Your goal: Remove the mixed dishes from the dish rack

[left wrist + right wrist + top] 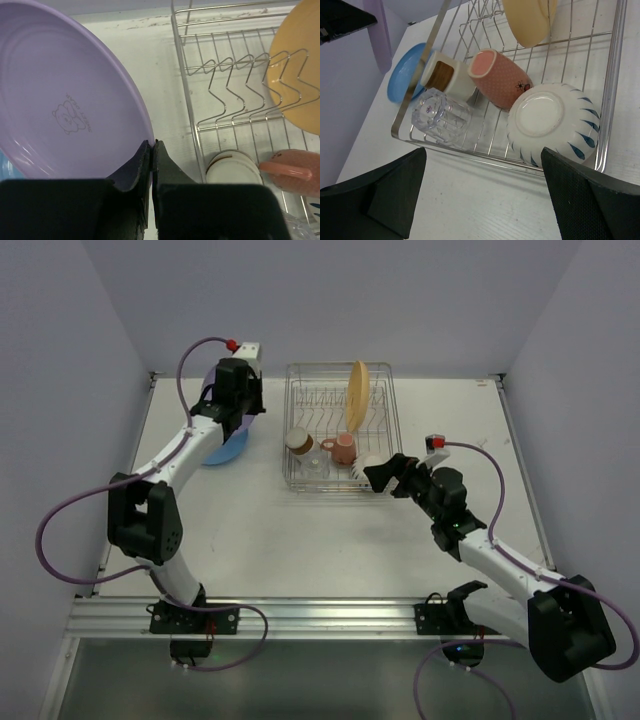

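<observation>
My left gripper (151, 147) is shut on the rim of the purple plate (60, 90), holding it left of the dish rack (186, 95), over the blue plate (225, 448) on the table. In the rack (340, 425) the yellow-orange plate (357, 395) stands in the prongs. The brown cup (445, 75), pink mug (500, 77), clear glass (442, 117) and white cup (547, 120) lie along the rack's near side. My right gripper (485, 195) is open just outside the rack's near edge, in front of the white cup, with nothing between its fingers.
The rack's wire rim (607, 100) runs between my right gripper and the cups. Walls close the table at the back and both sides. Bare table (300, 540) lies in front of the rack.
</observation>
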Robot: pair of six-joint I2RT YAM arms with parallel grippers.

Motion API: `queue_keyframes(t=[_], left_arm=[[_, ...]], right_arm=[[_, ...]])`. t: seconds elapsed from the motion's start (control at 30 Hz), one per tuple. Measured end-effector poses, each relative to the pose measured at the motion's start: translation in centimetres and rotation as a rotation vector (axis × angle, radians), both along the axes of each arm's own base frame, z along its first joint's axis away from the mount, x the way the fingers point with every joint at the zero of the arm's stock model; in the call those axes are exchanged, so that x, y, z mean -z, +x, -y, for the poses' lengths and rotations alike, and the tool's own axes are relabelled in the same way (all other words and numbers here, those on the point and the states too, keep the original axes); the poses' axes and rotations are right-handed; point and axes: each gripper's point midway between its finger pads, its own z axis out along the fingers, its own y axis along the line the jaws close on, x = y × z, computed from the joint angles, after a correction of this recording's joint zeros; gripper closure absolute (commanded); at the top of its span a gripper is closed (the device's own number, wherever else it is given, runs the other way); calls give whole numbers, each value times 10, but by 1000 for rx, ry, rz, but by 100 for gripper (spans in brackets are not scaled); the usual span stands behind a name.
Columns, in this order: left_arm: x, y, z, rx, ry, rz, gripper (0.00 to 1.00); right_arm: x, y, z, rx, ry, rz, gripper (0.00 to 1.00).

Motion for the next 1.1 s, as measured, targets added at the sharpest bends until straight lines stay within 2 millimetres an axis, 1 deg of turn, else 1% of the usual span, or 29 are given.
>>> queue_keyframes(t=[0.13,0.23,0.3,0.4,0.67,0.8,1.0,1.1], left_arm=[[4,0,-12,-37,39,-9,100],[5,1,-18,-54,71,-5,100],[10,3,-22,-62,94,-10,100],[24,5,-27,-78,129,-37,100],[80,1,-44,-115,255,-171,100],[93,-2,-50,-131,290,-205,100],[99,-2,-60,-155,347,-220,100],[111,-3,-63,-158,370,-243,100]], right_arm=[[-1,0,0,-1,-2,1,1],[0,0,0,-4,-4,-1,1],[0,0,-1,-7,-5,-1,1],[0,0,-3,-17,-3,-2,1],[2,0,-5,-28,-5,-12,1],[4,1,-6,-31,-7,-21,1],[4,1,-7,-36,-6,-21,1],[4,1,-7,-36,-7,-22,1]])
